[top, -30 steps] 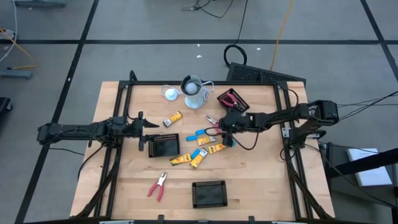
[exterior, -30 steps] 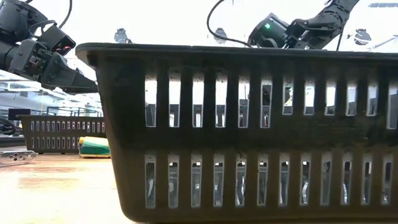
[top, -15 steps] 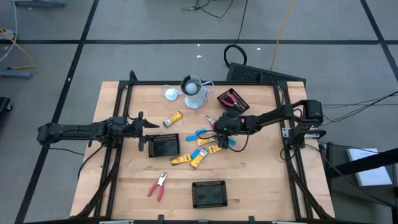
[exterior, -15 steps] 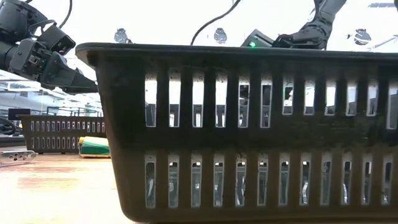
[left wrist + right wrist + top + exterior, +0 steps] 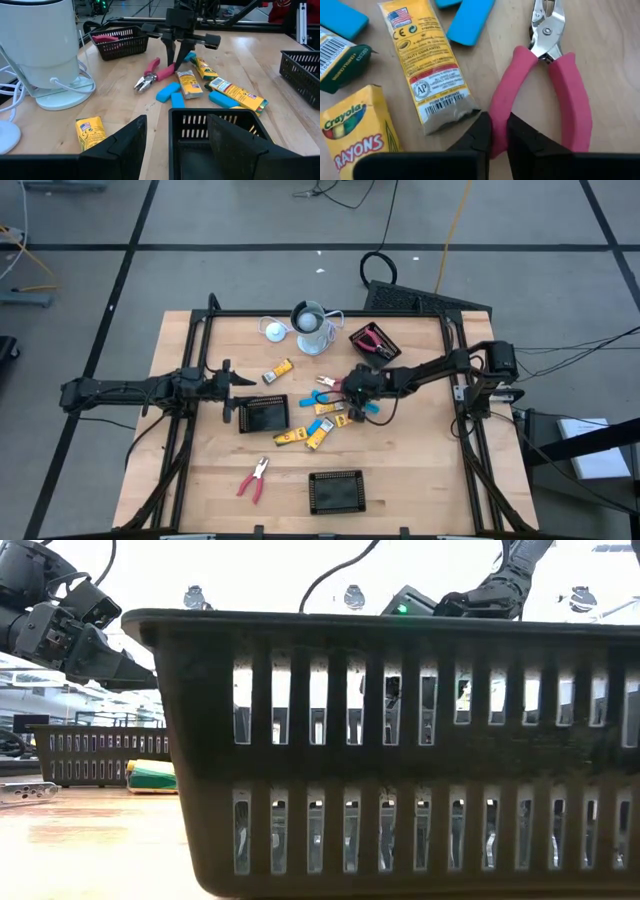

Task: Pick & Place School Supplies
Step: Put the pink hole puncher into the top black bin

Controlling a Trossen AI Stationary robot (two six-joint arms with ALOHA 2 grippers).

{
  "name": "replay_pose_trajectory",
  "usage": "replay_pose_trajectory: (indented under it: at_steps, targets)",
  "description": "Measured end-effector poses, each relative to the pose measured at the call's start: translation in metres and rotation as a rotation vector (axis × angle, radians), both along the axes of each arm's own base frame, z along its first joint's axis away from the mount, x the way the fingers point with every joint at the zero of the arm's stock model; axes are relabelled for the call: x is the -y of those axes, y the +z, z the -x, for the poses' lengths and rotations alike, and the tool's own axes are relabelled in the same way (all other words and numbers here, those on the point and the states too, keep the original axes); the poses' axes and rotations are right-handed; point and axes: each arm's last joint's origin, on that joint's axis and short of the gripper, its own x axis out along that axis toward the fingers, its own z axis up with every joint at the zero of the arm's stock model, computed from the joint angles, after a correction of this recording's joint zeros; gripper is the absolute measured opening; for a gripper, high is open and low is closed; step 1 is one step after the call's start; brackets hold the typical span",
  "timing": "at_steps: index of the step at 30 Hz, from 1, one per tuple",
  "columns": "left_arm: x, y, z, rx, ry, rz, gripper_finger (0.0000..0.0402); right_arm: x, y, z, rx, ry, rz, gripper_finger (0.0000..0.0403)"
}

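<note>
The right hand point(image 5: 498, 137), open a second earlier, had closed on one pink handle of the hole punch pliers point(image 5: 547, 75) lying mid-tabletop point(image 5: 420, 470) beside the crayon boxes point(image 5: 427, 80), readying a lift, while the left hand point(image 5: 175, 145) waited open above the near-left mesh tray point(image 5: 220, 122).

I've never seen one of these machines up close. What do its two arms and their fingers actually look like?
Both are slim, dark, jointed arms. The left gripper and the right gripper each end in two flat black fingers, wedge-shaped and matte. Thin black cables loop along the right arm, and a small green light glows on its wrist.
</note>
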Motion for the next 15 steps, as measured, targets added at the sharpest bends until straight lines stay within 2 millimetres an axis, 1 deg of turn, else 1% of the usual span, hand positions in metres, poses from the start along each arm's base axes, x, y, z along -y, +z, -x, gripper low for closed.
replay_pose_trajectory:
  at_steps: [6, 9, 13, 15]
  targets:
    - [0.000, 0.000, 0.000, 0.000, 0.000, 0.000, 0.0211, -0.006, 0.004, 0.000, 0.008, -0.021, 0.083, 0.0024]
    - [0.000, 0.000, 0.000, -0.001, 0.000, 0.000, 0.0211, -0.009, 0.013, 0.000, 0.040, -0.031, 0.122, 0.0024]
    - [0.000, 0.000, 0.000, 0.000, 0.000, 0.000, 0.0211, -0.012, 0.025, 0.001, 0.086, -0.027, 0.127, 0.0024]
    - [0.000, 0.000, 0.000, 0.000, 0.000, 0.000, 0.0211, -0.014, 0.034, 0.001, 0.122, -0.030, 0.137, 0.0024]
